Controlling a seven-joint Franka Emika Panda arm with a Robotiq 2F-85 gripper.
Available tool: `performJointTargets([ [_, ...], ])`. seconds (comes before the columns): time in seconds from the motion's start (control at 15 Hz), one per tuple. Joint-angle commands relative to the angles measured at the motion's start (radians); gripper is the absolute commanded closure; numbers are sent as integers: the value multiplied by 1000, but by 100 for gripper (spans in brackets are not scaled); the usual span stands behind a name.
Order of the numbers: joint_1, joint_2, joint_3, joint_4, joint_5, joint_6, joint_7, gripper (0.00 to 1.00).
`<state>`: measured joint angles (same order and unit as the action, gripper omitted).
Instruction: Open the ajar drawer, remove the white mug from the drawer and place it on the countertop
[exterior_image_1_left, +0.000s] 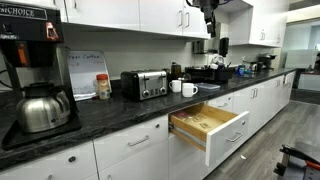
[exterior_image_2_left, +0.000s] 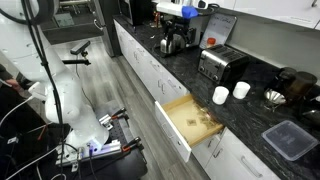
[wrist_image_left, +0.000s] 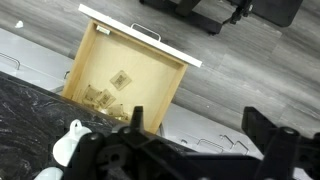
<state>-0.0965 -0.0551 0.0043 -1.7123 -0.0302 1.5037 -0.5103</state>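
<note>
The drawer (exterior_image_1_left: 210, 125) stands pulled wide open under the countertop (exterior_image_1_left: 110, 108). It also shows in an exterior view (exterior_image_2_left: 190, 122) and in the wrist view (wrist_image_left: 125, 75). Its pale wood box holds only small packets. A white mug (exterior_image_1_left: 189, 89) stands upside down on the countertop near the edge above the drawer. It also shows in an exterior view (exterior_image_2_left: 220, 96) and in the wrist view (wrist_image_left: 68, 148). A second white mug (exterior_image_1_left: 176, 87) stands beside it. My gripper (wrist_image_left: 195, 112) is open and empty, high above the counter (exterior_image_1_left: 208, 12).
A toaster (exterior_image_1_left: 145, 83) stands next to the mugs. A kettle (exterior_image_1_left: 42, 108) and a coffee maker (exterior_image_1_left: 25, 45) are at one end of the counter, more appliances (exterior_image_1_left: 215, 72) at the other. A grey lidded box (exterior_image_2_left: 288, 138) lies nearby. Upper cabinets (exterior_image_1_left: 120, 12) hang above.
</note>
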Motion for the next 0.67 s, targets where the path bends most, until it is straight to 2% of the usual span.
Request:
performJointTargets([
  [0.0,27,-73,-25,-92,15,42,20,0],
  [0.6,49,-156,-40,-222,-11,150,42,0],
])
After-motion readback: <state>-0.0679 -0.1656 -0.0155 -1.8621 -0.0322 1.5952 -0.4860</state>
